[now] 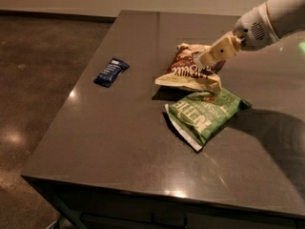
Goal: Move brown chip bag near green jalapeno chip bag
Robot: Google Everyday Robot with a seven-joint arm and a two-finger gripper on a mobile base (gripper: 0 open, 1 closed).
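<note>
1. Tool position. My gripper (pixel 206 60) is over the far centre of the table (pixel 114 147). It reaches in from the right on the white arm (pixel 269 20).

2. Tool state. My gripper is open at the right-hand part of the brown chip bag (pixel 183 74). One cream finger (pixel 220 49) lies across the top of the bag; the other is hidden behind it. The opening is wide, much wider than the foil.

3. Position of the load. The brown chip bag is tilted, its lettered face turned toward the near left. A dark shadow lies on the table beneath its left end, so I judge that at least that end is off the surface. I cannot tell whether the lower edge touches the table.

4. Position of the target. The green jalapeno chip bag (pixel 205 113) lies flat, just near and right of the brown bag. The cream lower edge of the brown bag reaches the far edge of the green bag; from this view the two appear to touch or overlap slightly.

5. Other items. A small dark-blue wrapper (pixel 111 71) lies well apart on the left.

6. Progress. The pick-up is done and the transport looks essentially complete. Remaining: withdraw the gripper.
</note>
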